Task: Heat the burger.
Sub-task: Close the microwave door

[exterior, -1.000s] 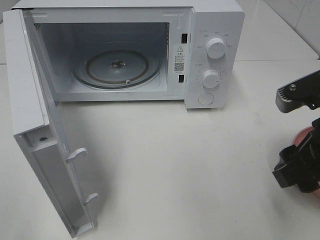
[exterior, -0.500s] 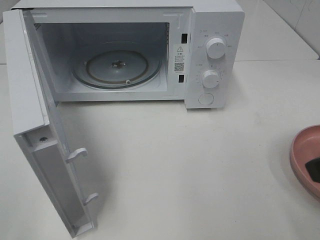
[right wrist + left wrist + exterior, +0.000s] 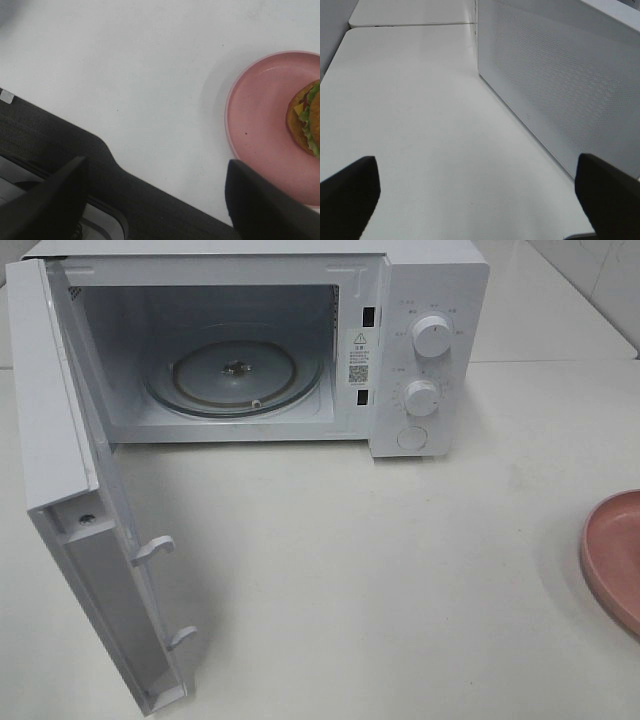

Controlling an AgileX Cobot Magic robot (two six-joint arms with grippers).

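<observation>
The burger (image 3: 304,120), with golden bun, green lettuce and yellow cheese, sits on a round pink plate (image 3: 257,125) and is cut off by the edge of the right wrist view. My right gripper (image 3: 155,182) is open and empty, apart from the plate and well above the table. In the exterior high view only the plate's rim (image 3: 610,550) shows at the right edge; the burger and both grippers are out of that view. My left gripper (image 3: 480,200) is open and empty over bare table beside the microwave's perforated side (image 3: 560,85).
The white microwave (image 3: 425,290) stands at the back, its door (image 3: 60,440) swung open toward the front left. Its glass turntable (image 3: 235,375) carries nothing. A dark strip (image 3: 60,145) runs along the table edge in the right wrist view.
My right arm has drawn back out of the exterior view to the right, uncovering the pink plate. The microwave and its door have not moved.
</observation>
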